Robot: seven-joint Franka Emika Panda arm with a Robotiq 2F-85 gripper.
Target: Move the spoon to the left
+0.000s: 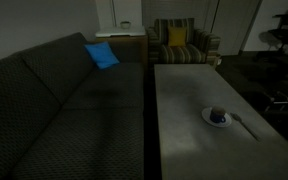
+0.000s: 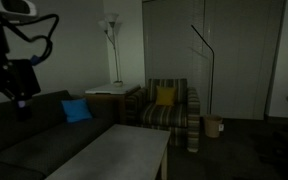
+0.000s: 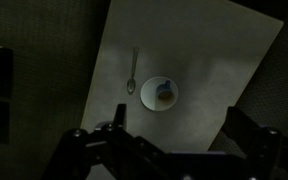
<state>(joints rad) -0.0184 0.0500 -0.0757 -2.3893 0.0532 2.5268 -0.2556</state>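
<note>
**Robot arm high over a dim living room, jaws wide, spoon lying beside the saucer**

I was looking at a dark, dimly lit living room. The largest thing was a long dark sofa (image 1: pixel 54 100), which filled one side in both exterior views. Next to it stood the coffee table (image 1: pixel 184 95), low, pale grey and rectangular. Beyond the coffee table's far end sat a striped armchair (image 1: pixel 187 48).

In an exterior view the black robot arm (image 2: pixel 19 72) hung in front of the sofa, high above the coffee table. A floor lamp (image 2: pixel 111 45) with pale shades stood behind the sofa's far end.

A bright blue cushion (image 1: pixel 101 55) leaned on the sofa back, and a yellow cushion (image 1: pixel 174 38) rested in the armchair.

The wrist view looked straight down on the coffee table from high up. The jaws were spread wide and held nothing, with their dark fingers (image 3: pixel 242 135) at either side of the lower edge.

A round white saucer (image 3: pixel 160 93) lay on the coffee table with a small dark blue cup (image 3: pixel 164 92) on it.

The spoon (image 3: pixel 133 72), thin and silvery, lay flat on the coffee table just beside the saucer. Its bowl was nearest the saucer, with a narrow gap between the two, and its handle pointed away.
</note>
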